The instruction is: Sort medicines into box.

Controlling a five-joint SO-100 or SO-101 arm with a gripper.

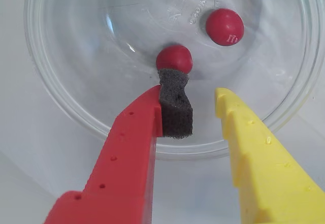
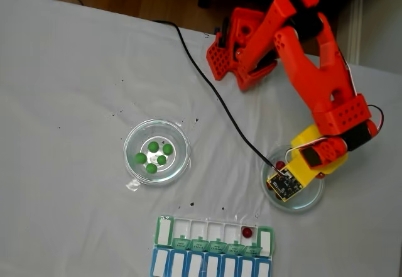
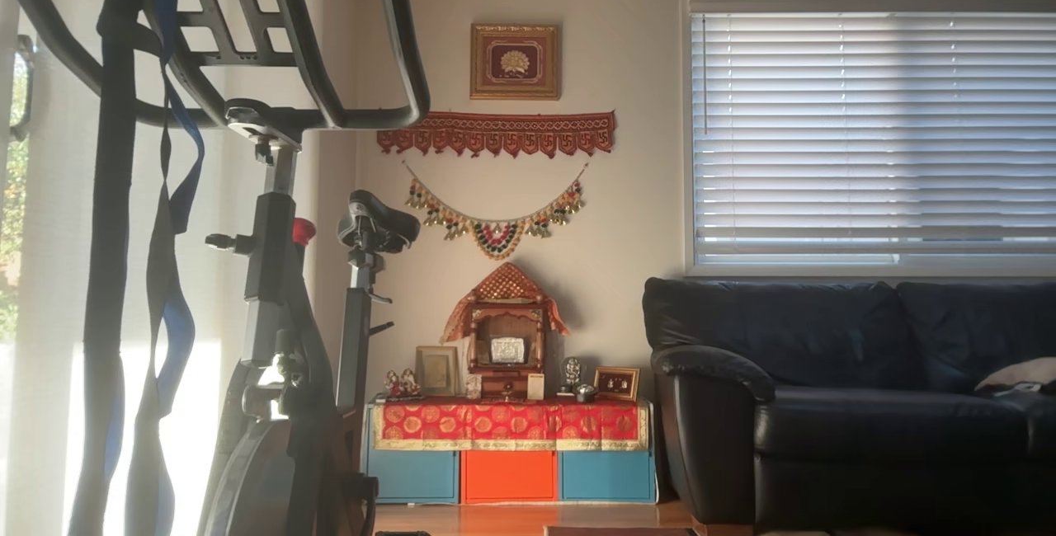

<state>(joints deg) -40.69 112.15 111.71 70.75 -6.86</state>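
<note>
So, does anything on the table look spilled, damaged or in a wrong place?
Nothing stands out. The green pills lie in their dish, red pills in the other dish, one red pill in the organizer; small dark specks mark the cloth.

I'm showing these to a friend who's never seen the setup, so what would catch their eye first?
Probably the bright red arm reaching across the white table in the fixed view, its claw open over a clear glass dish holding dark red pills. Next, the dish of green pills at table centre, and the pill organizer at the near edge with one red pill inside.
</note>
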